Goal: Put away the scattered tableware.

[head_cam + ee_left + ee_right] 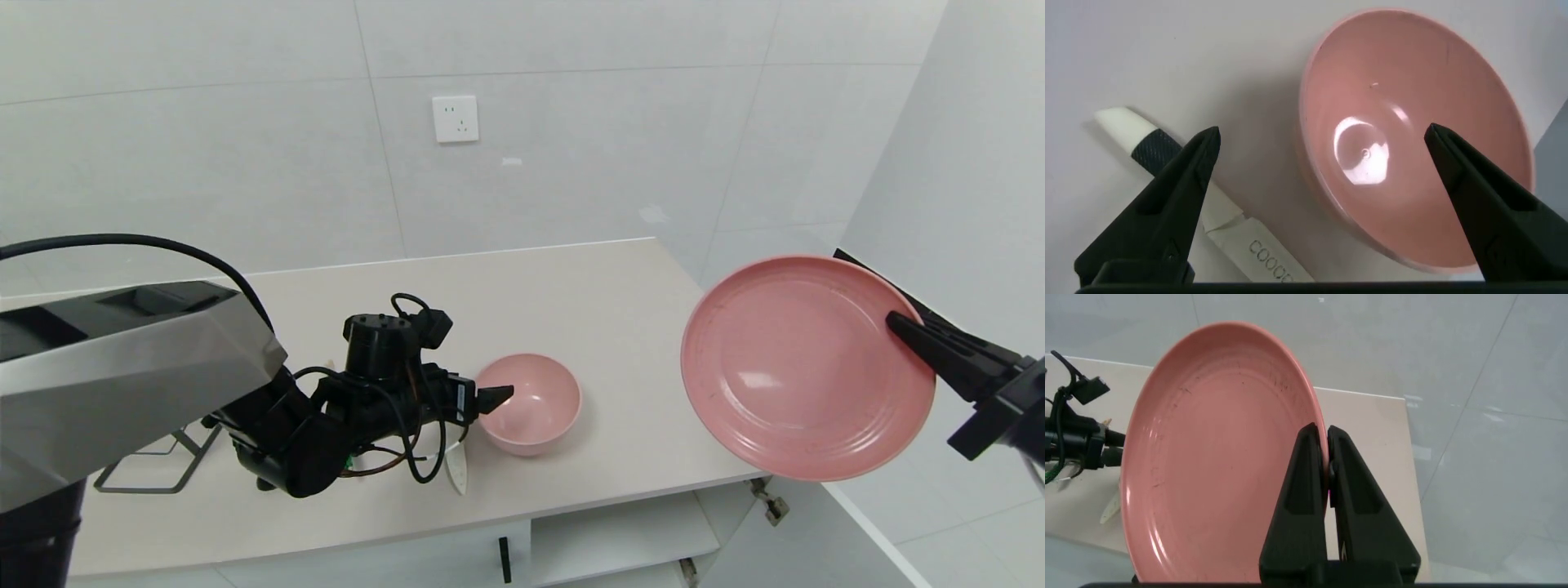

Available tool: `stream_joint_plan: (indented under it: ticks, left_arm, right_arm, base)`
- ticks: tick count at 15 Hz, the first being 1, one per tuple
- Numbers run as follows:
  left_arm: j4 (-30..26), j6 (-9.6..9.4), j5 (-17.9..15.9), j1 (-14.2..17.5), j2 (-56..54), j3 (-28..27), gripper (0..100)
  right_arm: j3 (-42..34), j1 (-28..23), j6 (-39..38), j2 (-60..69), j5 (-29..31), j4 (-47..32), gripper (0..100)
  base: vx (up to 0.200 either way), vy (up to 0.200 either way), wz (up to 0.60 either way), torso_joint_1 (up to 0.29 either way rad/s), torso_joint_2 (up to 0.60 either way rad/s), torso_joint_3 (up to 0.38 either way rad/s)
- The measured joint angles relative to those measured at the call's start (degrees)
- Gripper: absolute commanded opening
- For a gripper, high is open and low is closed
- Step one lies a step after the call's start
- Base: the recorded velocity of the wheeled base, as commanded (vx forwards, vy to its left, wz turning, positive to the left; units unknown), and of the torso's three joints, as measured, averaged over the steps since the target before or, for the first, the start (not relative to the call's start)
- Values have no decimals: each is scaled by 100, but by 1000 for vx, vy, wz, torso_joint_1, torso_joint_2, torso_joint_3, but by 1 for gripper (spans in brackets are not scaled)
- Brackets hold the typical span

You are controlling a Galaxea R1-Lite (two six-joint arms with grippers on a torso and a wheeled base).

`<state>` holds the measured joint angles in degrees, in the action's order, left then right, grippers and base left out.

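Countertop (pixel 620 327) holds one pink bowl (pixel 535 400) beneath the spread left end effector (pixel 1323 135); right end effector (pixel 1328 439) clamps one pink plate (pixel 800 367).

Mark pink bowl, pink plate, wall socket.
pink bowl (pixel 539 404), head view, on the inside bottom of the bowl
pink plate (pixel 784 367), head view, on the middle of its upper face
wall socket (pixel 455 118), head view, on the middle of its faceplate

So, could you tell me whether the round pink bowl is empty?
Empty: the round pink bowl stands upright with a bare, glossy inside.
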<state>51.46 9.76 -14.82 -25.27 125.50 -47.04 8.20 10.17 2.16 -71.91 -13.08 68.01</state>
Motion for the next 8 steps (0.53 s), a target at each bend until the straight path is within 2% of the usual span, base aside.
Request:
stream_joint_plan:
  ticks: [8]
  left_arm:
    - [-9, 6, 5, -35, 267, -193, 100]
  right_arm:
    - [-11, 0, 0, -7, 0, 0, 0]
  base:
    - [0, 0, 0, 0, 0, 0]
